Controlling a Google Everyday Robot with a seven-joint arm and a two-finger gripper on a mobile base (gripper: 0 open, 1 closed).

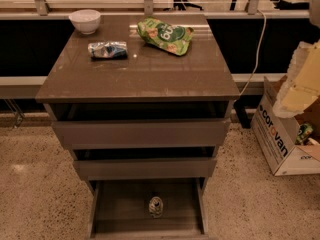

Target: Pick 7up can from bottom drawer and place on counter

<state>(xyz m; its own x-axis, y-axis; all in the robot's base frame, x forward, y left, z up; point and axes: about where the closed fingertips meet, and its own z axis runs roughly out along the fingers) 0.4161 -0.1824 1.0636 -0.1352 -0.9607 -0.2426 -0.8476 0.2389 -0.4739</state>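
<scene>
The 7up can point(156, 206) stands upright on the bare grey floor of the bottom drawer point(115, 204), which is pulled out; its shiny top faces up. The counter point(145, 71) is the glossy grey-brown top of the cabinet. My gripper point(300, 81) shows as a pale cream shape at the right edge of the camera view, raised well above counter height. It is well to the right of the cabinet and far above the can, and it touches nothing.
On the counter sit a white bowl point(85, 20) at the back left, a crushed silver-blue can point(107, 49) and a green snack bag point(165, 35). The two upper drawers point(142, 133) are slightly open. A cardboard box point(282, 134) stands on the floor to the right.
</scene>
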